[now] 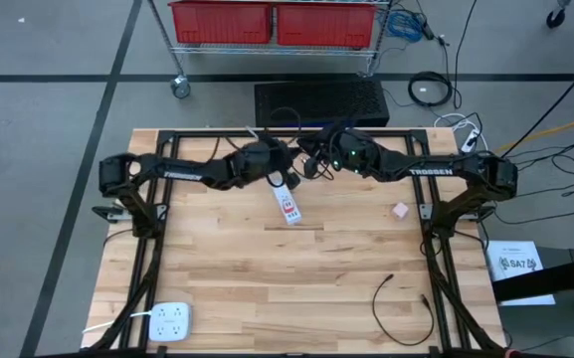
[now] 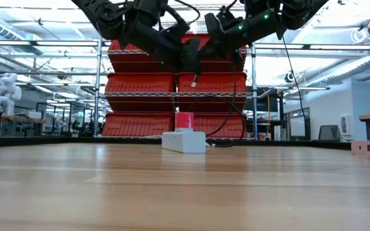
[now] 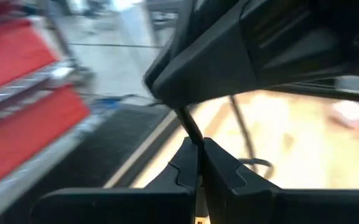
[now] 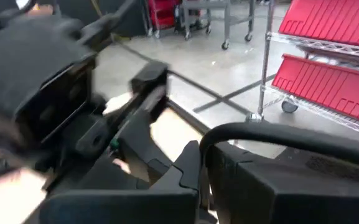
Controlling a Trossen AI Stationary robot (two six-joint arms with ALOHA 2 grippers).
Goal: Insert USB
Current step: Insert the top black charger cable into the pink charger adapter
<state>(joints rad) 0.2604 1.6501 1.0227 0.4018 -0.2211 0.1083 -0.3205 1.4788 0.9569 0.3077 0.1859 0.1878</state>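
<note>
Up high over the back of the wooden tabletop (image 1: 267, 278), the two dark arms meet tip to tip. The left tool (image 3: 199, 163) has its two fingers (image 3: 182, 168) pressed together on a thin black cable (image 3: 190, 127) — the cable comes up out of the fingers and goes behind the other arm's dark body. The right tool (image 4: 201, 165) is also pressed together, and it too looks to be gripping the black cable, which curves over its fingers. In the low view a small USB plug (image 2: 194, 79) hangs down from between the two tools, well above the tabletop. Below it lies a white power strip (image 1: 288, 205) with a red label, flat on the tabletop near the back middle, just under where the tools meet. A second white power strip (image 1: 171, 320) sits at the front left corner. A loose black cord (image 1: 398, 303) lies curled near the front right, and a small pink block (image 1: 400, 210) sits to the right of the middle. Behind the tabletop stands a wire shelf with red bins (image 1: 272, 22), and a black computer case lies on the floor.
</note>
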